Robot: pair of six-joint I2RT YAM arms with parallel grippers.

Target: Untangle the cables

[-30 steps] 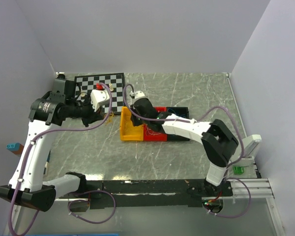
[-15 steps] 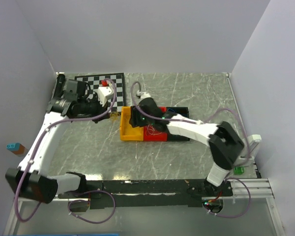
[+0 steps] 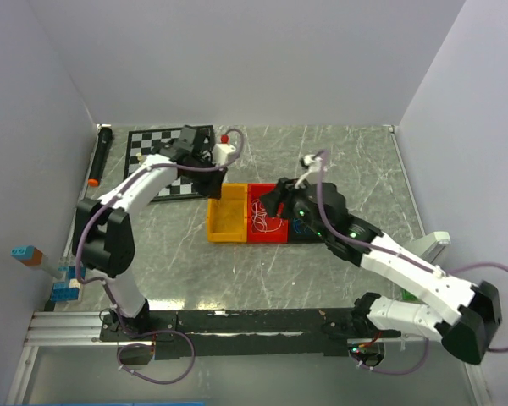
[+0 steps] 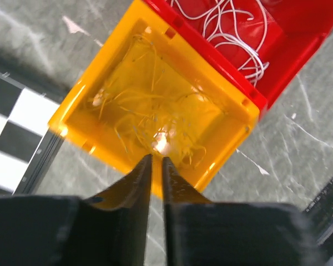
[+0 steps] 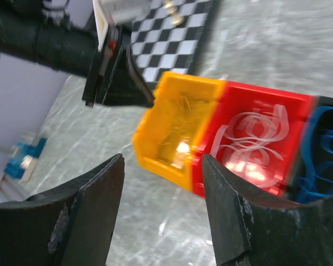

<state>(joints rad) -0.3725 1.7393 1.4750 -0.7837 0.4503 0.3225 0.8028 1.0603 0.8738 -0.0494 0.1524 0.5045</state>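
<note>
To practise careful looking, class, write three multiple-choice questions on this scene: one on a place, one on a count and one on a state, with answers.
1. Where do the white cables lie?
A) on the checkerboard
B) in the red bin
C) on the bare table

2. How many bins stand in the row?
A) three
B) two
C) five

3. How do the jaws of the right gripper stand?
A) shut on a blue cable
B) shut, empty
C) wide apart, empty

Answers:
1. B, because white loops lie inside the red bin.
2. A, because the yellow bin, the red bin and the black bin stand side by side.
3. C, because its wrist view shows the jaws far apart with nothing between them.
</note>
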